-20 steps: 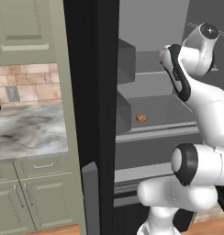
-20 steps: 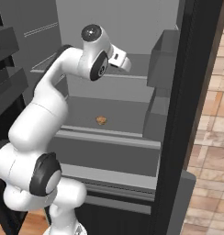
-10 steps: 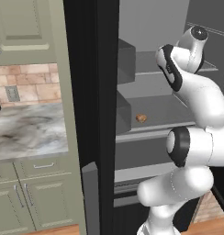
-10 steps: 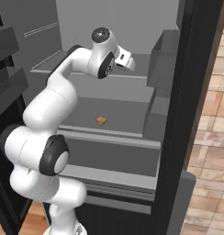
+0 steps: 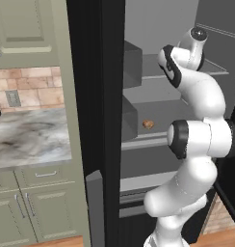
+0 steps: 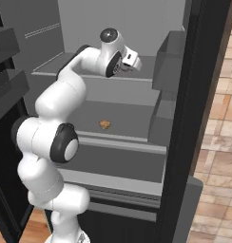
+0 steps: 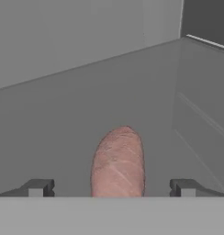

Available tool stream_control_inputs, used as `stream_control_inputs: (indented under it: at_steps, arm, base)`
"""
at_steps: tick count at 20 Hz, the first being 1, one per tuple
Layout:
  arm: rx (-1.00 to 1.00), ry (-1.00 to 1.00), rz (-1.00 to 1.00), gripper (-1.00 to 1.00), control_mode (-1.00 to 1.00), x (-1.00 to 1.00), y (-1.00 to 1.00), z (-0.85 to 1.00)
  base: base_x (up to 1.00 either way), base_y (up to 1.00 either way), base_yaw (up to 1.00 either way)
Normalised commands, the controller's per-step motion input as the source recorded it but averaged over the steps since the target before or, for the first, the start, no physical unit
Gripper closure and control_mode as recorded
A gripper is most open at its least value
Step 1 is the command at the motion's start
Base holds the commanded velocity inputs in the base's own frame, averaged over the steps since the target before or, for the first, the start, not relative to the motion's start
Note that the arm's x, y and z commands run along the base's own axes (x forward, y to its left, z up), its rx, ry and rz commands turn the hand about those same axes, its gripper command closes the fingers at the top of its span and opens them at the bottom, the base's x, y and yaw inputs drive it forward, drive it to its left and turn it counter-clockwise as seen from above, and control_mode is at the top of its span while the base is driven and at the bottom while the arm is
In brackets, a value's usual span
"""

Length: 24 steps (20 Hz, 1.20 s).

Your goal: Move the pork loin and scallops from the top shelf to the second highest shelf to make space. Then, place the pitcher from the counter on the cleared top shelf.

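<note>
Hand (image 7: pixel 112 188) is standing fully open, the pork loin between the jaws; only the two dark fingertips (image 7: pixel 38 187) are showing in the hand view, one at each side. Pork loin (image 7: pixel 118 163) is lying on the top shelf (image 7: pixel 63 114) directly between the tips, pink and elongated, its near end cut off by the bottom of that view. Contact with either tip cannot be made out.

In the right base view the hand (image 6: pixel 133 60) is reaching over the top shelf (image 6: pixel 141 77); the wrist is hiding the fingers and the loin. In the left base view the arm is covering much of the shelves.

A small tan item, probably the scallops (image 6: pixel 105 124), is sitting on the second highest shelf (image 6: pixel 132 137), too small to identify firmly.

The marbled surface (image 5: pixel 30 140) is partly cut off at the left edge of the left base view.
</note>
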Motion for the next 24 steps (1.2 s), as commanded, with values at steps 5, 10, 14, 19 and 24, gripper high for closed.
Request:
stream_control_inputs:
  at_steps: [5,10,14,19,24]
  arm:
    - [0.00,0.01,0.00,-1.00,-1.00,0.33,-0.25,-0.17]
    - [0.00,0.03,0.00,-1.00,-1.00,0.11,-0.09,-0.17]
    - [0.00,0.01,0.00,-1.00,-1.00,-0.05,0.00,-0.03]
    - [0.00,0.01,0.00,-1.00,-1.00,-0.03,0.01,-0.02]
    - [-0.02,0.04,-0.01,1.00,-1.00,-0.02,0.23,-0.14]
  base:
    - [0.00,0.00,0.00]
    - [0.00,0.00,0.00]
    - [0.00,0.00,0.00]
    - [0.00,0.00,0.00]
    - [0.00,0.00,0.00]
